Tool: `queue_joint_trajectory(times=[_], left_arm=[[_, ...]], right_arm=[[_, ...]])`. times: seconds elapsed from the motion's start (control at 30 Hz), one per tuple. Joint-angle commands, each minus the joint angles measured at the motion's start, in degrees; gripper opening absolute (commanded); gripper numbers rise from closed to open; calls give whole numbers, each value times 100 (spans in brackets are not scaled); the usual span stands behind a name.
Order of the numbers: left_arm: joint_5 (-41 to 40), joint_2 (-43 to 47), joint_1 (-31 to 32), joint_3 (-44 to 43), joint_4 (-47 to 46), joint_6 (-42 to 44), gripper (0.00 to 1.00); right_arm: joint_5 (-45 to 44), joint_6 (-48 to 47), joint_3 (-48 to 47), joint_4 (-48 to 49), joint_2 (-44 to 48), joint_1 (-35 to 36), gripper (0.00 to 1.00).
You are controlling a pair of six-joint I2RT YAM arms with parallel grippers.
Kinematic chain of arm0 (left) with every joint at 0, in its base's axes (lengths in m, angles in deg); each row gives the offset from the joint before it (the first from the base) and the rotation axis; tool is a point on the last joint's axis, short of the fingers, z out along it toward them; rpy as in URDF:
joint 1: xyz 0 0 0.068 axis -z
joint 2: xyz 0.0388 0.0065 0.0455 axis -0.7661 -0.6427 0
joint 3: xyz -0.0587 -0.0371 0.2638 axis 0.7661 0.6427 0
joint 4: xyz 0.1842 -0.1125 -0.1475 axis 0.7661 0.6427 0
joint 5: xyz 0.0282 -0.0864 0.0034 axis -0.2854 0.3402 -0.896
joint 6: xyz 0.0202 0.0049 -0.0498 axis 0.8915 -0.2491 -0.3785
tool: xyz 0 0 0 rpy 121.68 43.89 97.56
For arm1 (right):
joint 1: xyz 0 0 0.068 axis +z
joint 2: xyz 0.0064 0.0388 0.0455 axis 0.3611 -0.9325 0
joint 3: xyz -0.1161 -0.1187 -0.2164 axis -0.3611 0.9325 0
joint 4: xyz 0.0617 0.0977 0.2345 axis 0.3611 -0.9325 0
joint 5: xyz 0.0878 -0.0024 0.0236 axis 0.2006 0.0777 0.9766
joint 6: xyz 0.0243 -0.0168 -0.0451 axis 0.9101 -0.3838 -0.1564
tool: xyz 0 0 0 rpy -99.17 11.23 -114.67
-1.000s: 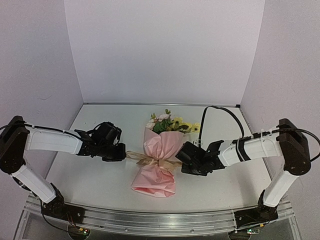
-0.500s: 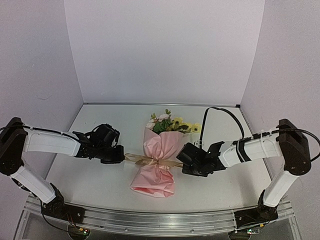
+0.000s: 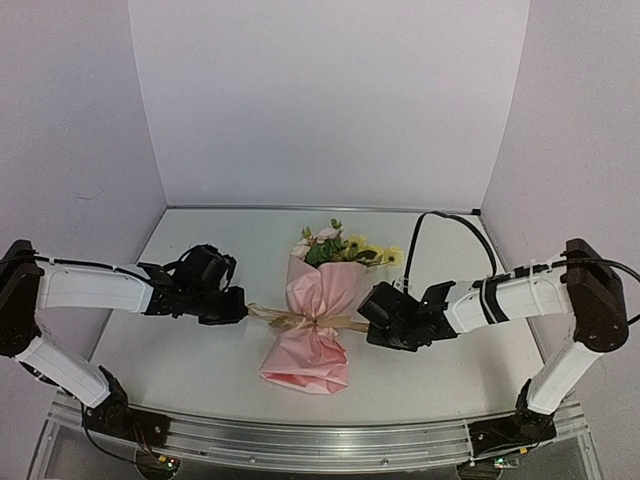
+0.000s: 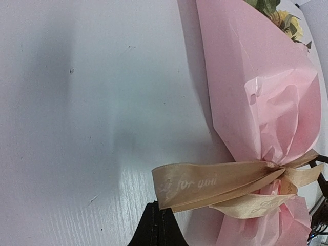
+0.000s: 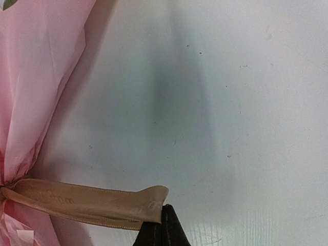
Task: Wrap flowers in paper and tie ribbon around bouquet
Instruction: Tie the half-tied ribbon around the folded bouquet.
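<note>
The bouquet (image 3: 317, 310) lies in the middle of the table: yellow and pinkish flowers (image 3: 338, 246) stick out of the far end of a pink paper (image 3: 322, 288) cone. A tan ribbon (image 3: 300, 321) is cinched around its waist and stretches out to both sides. My left gripper (image 3: 243, 309) is shut on the ribbon's left loop (image 4: 205, 184), pinched at my black fingertips (image 4: 159, 225). On the other side, my right gripper (image 3: 366, 322) is shut on the right loop (image 5: 97, 202), which folds over its black fingertips (image 5: 160, 230). The paper (image 5: 36, 77) fills the left of the right wrist view.
The white table (image 3: 200, 350) is boxed in by pale walls on the left, back and right. A metal rail (image 3: 320, 435) runs along the near edge between the arm bases. A black cable (image 3: 440, 225) arcs above my right arm.
Both grippers have drawn apart, left one leftward and right one rightward. The ribbon has pulled taut and the paper's waist has narrowed.
</note>
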Motion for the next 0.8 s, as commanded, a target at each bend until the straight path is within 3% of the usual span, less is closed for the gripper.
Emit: queue_joint_trajectory(times=[0.0,0.37,0.77], left_arm=[[-508,334,-228,-79,398,-41,0],[-382,863,-225,-354,442,193,0],[306,210,-190,630,-441,-129,0]], right_arm=[[-469,-41,142,-850,287,-161,0],[-633,-224,42,-1010,782,-168,0],[-280,72,576,-830,541,-242,0]])
